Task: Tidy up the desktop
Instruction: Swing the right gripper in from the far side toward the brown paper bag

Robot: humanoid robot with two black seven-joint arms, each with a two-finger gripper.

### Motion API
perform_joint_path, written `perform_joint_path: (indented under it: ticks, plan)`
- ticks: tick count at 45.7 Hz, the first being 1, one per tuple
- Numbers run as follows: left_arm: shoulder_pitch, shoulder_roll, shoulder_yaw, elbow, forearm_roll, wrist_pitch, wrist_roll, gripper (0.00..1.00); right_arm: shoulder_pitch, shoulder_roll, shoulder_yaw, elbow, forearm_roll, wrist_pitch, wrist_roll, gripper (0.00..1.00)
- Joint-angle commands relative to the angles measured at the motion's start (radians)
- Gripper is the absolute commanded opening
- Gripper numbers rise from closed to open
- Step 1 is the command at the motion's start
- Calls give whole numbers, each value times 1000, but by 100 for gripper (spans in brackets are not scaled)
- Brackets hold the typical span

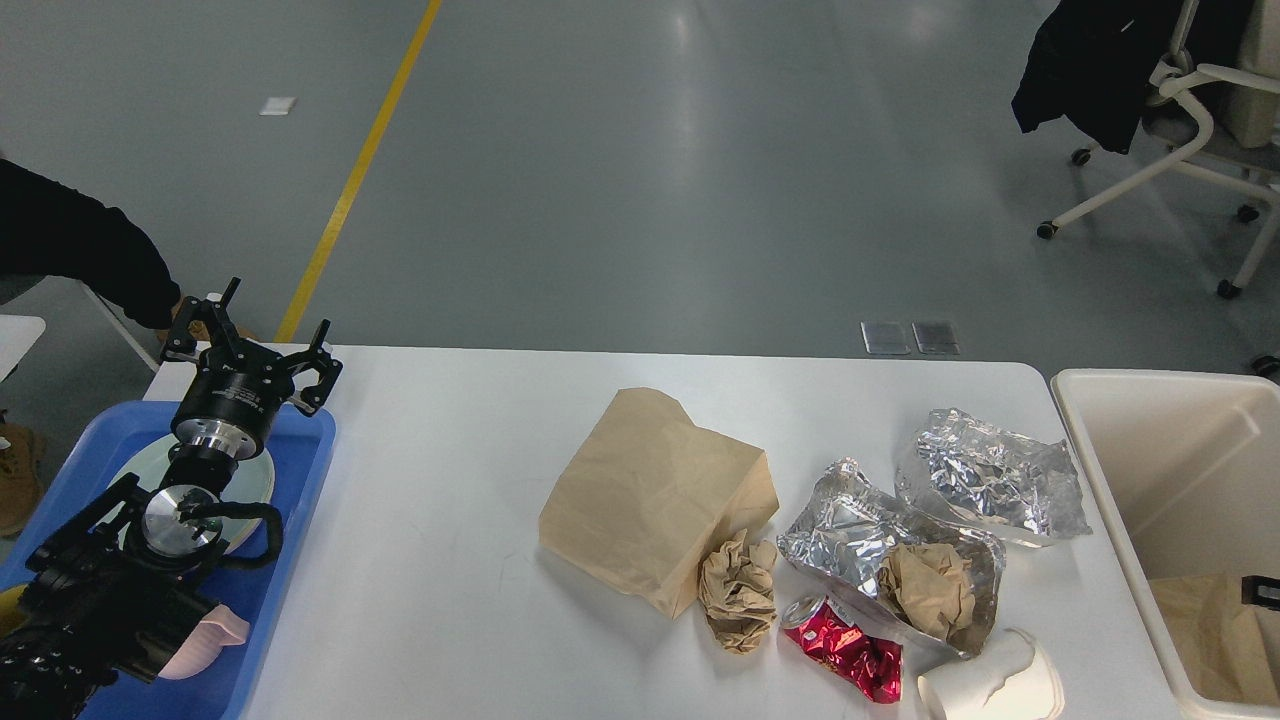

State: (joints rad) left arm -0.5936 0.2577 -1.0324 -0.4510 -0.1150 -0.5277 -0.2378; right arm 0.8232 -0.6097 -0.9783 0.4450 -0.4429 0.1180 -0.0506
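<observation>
The white desktop (450,520) carries litter on its right half: a brown paper bag (650,495), a crumpled brown paper ball (738,590), two crumpled foil sheets (990,478) (850,530) with a second paper wad (925,590) on the nearer one, a crushed red can (845,652) and a tipped white paper cup (990,685). My left gripper (255,340) is open and empty above the far end of the blue tray (300,470). Only a small dark bit of my right gripper (1262,592) shows at the right edge, inside the cream bin (1110,500).
The blue tray holds pale plates (250,480) and a pink dish (205,640) under my left arm. The cream bin holds brown paper (1200,630). A person's dark sleeve (80,250) is at the far left. An office chair (1190,120) stands beyond the table.
</observation>
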Motion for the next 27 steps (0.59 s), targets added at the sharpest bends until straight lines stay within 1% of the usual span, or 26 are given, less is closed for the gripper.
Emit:
perform_joint_path:
  ticks: [1, 5, 9, 15, 21, 27]
  plan:
    - [0, 0, 0, 0, 0, 0, 0, 96, 106, -41, 16, 67, -4, 41, 1, 100]
    - [0, 0, 0, 0, 0, 0, 0, 96, 264, -123, 0, 159, -11, 127, 0, 100]
    - [0, 0, 0, 0, 0, 0, 0, 96, 457, -162, -43, 224, -19, 262, 2, 100]
    - [0, 0, 0, 0, 0, 0, 0, 96, 737, -142, -148, 238, -19, 547, 2, 100]
    - [0, 0, 0, 0, 0, 0, 0, 96, 933, -45, -160, 245, -19, 831, 1, 100]
    - [0, 0, 0, 0, 0, 0, 0, 96, 1082, 100, -154, 262, -17, 842, 2, 100]
